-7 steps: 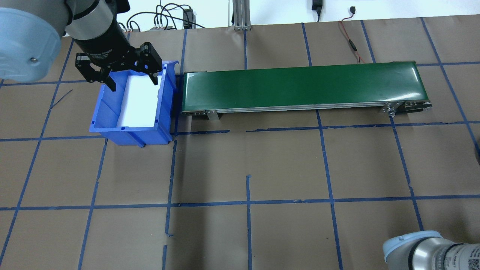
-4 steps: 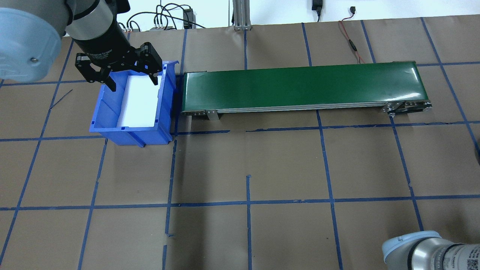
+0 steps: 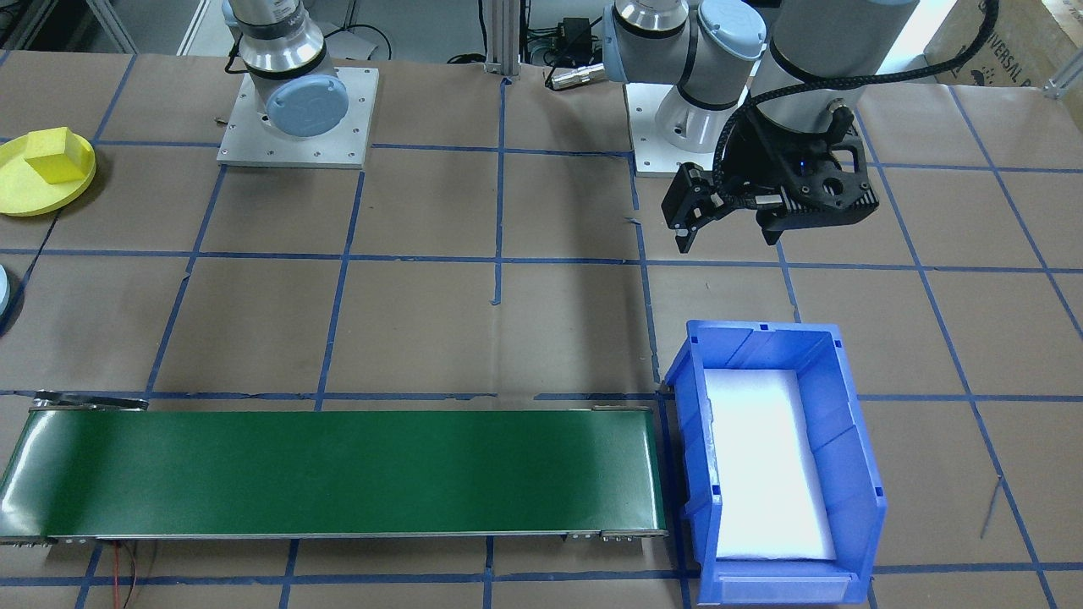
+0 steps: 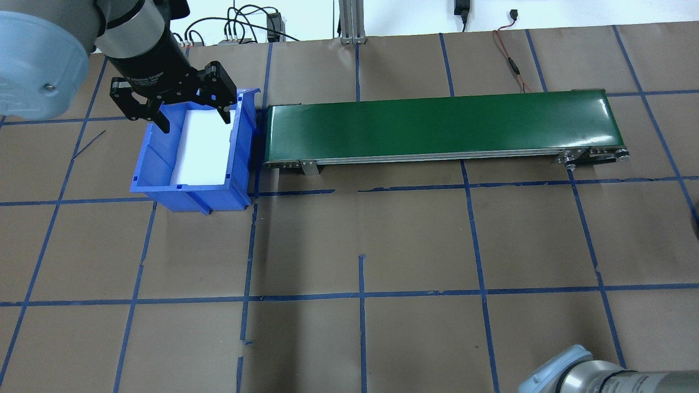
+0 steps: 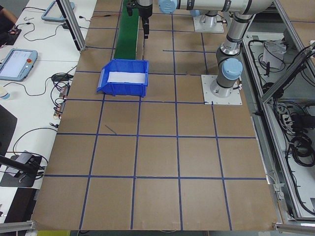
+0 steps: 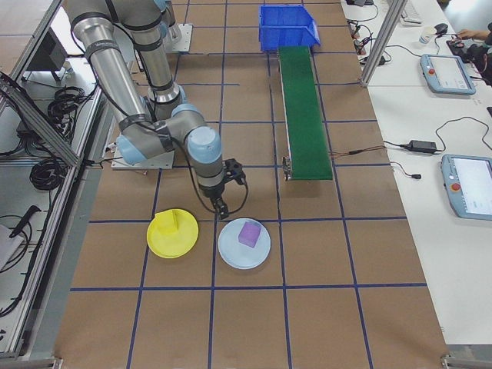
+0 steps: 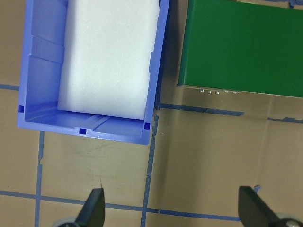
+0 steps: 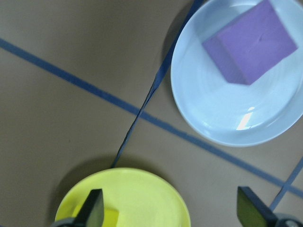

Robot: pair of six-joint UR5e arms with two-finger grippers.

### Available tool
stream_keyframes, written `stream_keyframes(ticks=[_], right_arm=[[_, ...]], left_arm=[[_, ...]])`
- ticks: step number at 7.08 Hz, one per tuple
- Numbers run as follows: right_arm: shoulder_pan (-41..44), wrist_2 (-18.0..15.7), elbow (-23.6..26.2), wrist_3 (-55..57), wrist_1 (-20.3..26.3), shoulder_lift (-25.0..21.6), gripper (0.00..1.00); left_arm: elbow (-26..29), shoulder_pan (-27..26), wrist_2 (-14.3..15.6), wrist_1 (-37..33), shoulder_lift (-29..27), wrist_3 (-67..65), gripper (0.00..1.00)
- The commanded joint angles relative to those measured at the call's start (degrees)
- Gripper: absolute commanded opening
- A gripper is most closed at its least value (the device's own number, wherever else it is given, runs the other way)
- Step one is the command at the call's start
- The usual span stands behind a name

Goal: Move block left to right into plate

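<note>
The left gripper (image 4: pixel 191 117) hung above the table at the robot-side end of the blue bin (image 4: pixel 243 136), its fingers spread wide apart and holding nothing. The left wrist view showed both fingertips (image 7: pixel 94 208) well separated over bare brown paper, with the bin ahead of them. The bin contained only a white foam liner (image 3: pixel 766 465); no block lay in it. Just beside the bin ran the green conveyor belt (image 4: pixel 437 125), its surface bare.

The right gripper (image 6: pixel 221 206) hovered above the table between two plates at the far end from the bin. Its fingertips (image 8: pixel 94 208) stood wide apart in the right wrist view, with nothing between them. The purple block (image 6: pixel 247 232) rested inside the pale blue plate (image 6: pixel 231 250), near the plate's centre and tilted on its diagonal to the tape grid. The yellow plate (image 6: pixel 161 242) lay just beside the blue one, apart from it, and carried a yellow block (image 3: pixel 55 155). Neither block touched a gripper.

A red and black cable (image 4: pixel 510 60) trailed across the paper near the conveyor's right end. Handheld pendants (image 6: pixel 446 73) lay on the white bench alongside the table.
</note>
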Motion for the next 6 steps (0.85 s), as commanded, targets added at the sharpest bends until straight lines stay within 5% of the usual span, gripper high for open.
stream_keyframes(ticks=[1, 3, 6], right_arm=[[17.38, -0.21, -2.44, 19.40, 1.67, -1.13, 1.00], [36.44, -1.96, -7.94, 49.40, 9.97, -2.37, 1.00], [57.84, -1.18, -19.82, 77.96, 22.99, -1.58, 1.00]], left_arm=[[0.03, 0.03, -0.08, 0.00, 0.00, 0.00, 1.00], [-0.06, 0.03, -0.08, 0.00, 0.00, 0.00, 1.00], [-0.06, 0.03, 0.09, -0.09, -0.09, 0.00, 1.00]])
